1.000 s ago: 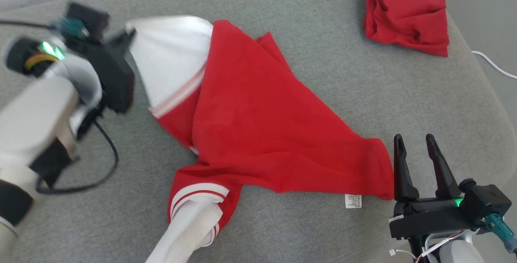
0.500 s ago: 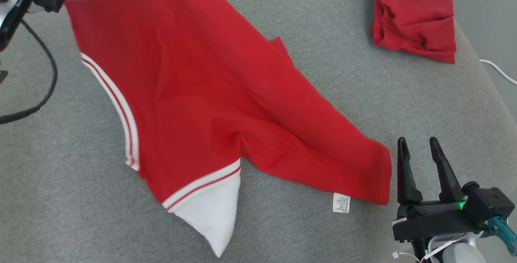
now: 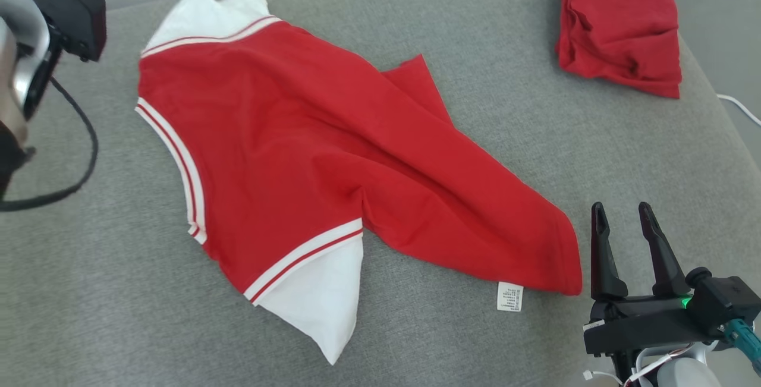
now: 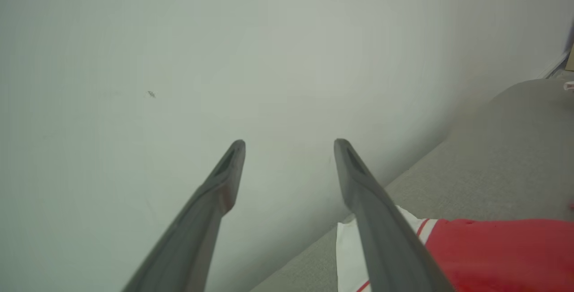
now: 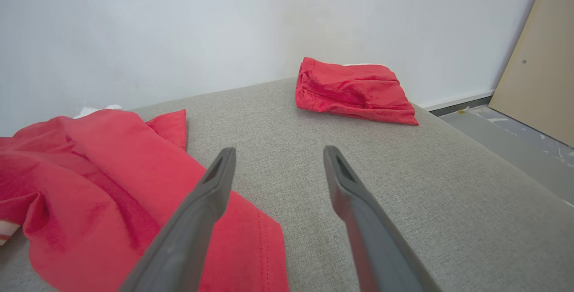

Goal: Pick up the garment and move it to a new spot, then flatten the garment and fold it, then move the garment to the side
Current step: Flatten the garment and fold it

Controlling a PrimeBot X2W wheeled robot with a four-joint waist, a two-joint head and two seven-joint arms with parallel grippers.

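Bright, even, diffuse white light in all views; surfaces matte. Head view sharp thru the mid; garment (image 3: 333, 155) throws only thin soft shadows under its lower hem and white corner onto the grey cushion (image 3: 475, 48); left arm (image 3: 35, 30) in the top-left corner is close, dark, a bit soft. Left wrist view hazy, low contrast; wall (image 4: 179, 58) washed to pale grey-green; left gripper (image 4: 290, 141) soft-edged. Right wrist view clearer, colours vivid; right gripper (image 5: 279, 148) sharp at the tips, its fingers (image 5: 197, 220) out of focus twd the bottom edge; slight wide-angle bend at borders; in head view its small green LED (image 3: 686, 301) glows w/o flare.
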